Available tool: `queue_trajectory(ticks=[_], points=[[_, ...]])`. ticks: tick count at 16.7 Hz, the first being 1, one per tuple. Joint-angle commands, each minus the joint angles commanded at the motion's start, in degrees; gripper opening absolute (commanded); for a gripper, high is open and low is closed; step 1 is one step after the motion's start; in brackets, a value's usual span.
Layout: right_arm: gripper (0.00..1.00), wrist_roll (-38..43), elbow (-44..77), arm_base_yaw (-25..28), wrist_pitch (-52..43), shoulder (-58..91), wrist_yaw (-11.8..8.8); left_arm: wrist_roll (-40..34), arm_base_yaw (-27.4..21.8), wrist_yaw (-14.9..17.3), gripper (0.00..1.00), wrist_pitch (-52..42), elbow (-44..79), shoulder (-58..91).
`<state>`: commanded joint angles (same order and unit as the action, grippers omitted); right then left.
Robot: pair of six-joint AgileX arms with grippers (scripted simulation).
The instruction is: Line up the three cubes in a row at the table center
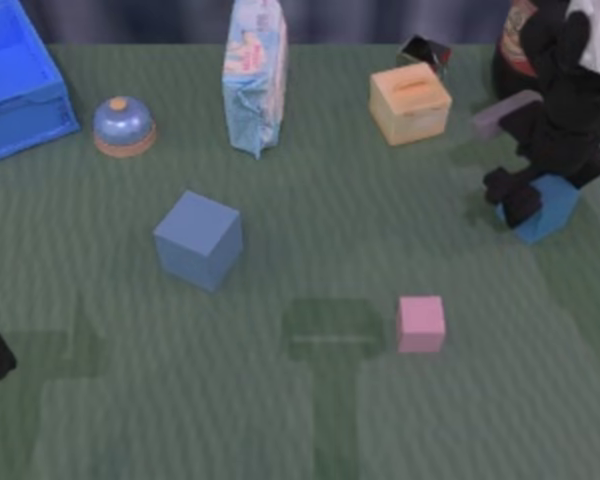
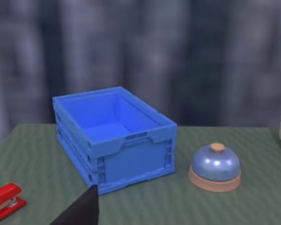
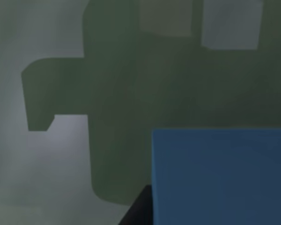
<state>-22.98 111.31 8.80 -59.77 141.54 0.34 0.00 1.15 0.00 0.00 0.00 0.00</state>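
Three cubes (image 1: 199, 239) apart, unaligned

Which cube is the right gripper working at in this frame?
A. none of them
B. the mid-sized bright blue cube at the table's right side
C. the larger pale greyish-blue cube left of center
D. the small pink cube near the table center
B: in the top view the right gripper is down on the mid-sized bright blue cube; the small pink cube and larger pale greyish-blue cube sit alone.

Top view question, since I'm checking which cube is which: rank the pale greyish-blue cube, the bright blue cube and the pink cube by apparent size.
1. Pale greyish-blue cube, largest.
2. Bright blue cube, partly covered by the right gripper, so its full extent is unsure.
3. Pink cube, smallest.
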Motion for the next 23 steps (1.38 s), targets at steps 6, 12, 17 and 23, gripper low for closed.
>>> queue_trajectory(ticks=[6, 12, 17, 23], points=[[0.00, 0.24, 0.27, -0.10, -0.60, -1.10, -0.30, 0.00, 0.00, 0.00, 1.00, 0.00, 0.00, 0.00], [0.00, 0.21, 8.22, 0.21, -11.04, -3.08, -0.34, 0.00, 0.00, 0.00, 1.00, 0.00, 0.00, 0.00], [0.00, 0.17, 10.82, 0.38, -14.10, -4.03, -0.34, 0.00, 0.00, 0.00, 1.00, 0.00, 0.00, 0.00], [0.00, 6.50, 9.29, 3.77, -13.54, -5.07, -0.27, 0.00, 0.00, 0.00, 1.00, 0.00, 0.00, 0.00]])
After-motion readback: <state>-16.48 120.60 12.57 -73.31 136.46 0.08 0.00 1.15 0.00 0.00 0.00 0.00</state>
